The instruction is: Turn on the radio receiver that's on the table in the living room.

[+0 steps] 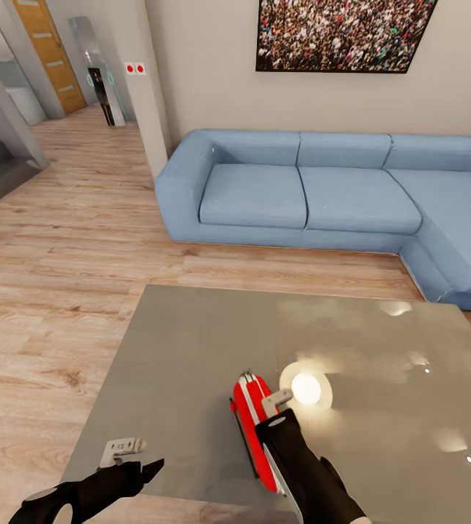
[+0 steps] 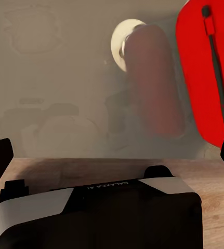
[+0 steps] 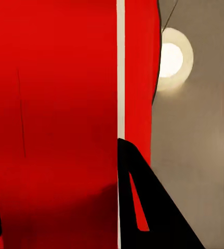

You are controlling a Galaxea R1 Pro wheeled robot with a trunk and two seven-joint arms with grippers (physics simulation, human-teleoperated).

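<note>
The bright-red radio receiver stands on its long edge over the near part of the grey table, its white-silver band facing up. My right gripper is shut on it, one finger on each broad face. In the right wrist view the red radio receiver sits between the dark fingers. My left gripper hangs open at the table's near left edge, apart from the radio. The left wrist view shows the radio receiver with its thin dark antenna and a dull red reflection in the top.
A light-blue sectional sofa runs behind and to the right of the table, under a framed crowd picture. Light wood floor lies to the left. A bright lamp reflection glares on the tabletop beside the radio.
</note>
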